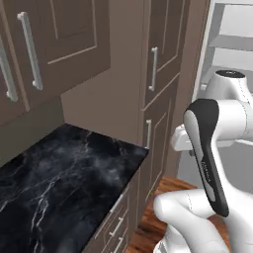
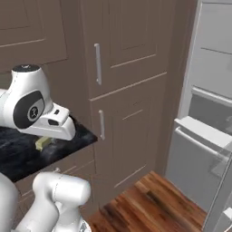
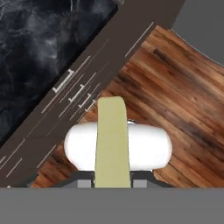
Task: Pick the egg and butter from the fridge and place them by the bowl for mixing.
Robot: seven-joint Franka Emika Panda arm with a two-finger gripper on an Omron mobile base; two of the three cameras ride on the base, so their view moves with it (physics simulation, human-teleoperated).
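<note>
The jaws were closed on the butter [image 3: 112, 144], whose long axis ran straight out along the gripper [image 3: 113, 181], held over the wooden floor [image 3: 175, 87] with the black marble table [image 3: 39, 48] off to one side, where it apparently belonged.

Dark brown cabinets [image 1: 69, 34] with bar handles, black marble counter [image 1: 54, 173], wood plank floor [image 2: 149, 204]

The arm [image 1: 217, 148] was glossy white with rounded housings, and a dark grey panel ran along one link. A round dark cap [image 2: 25, 68] topped one joint.
</note>
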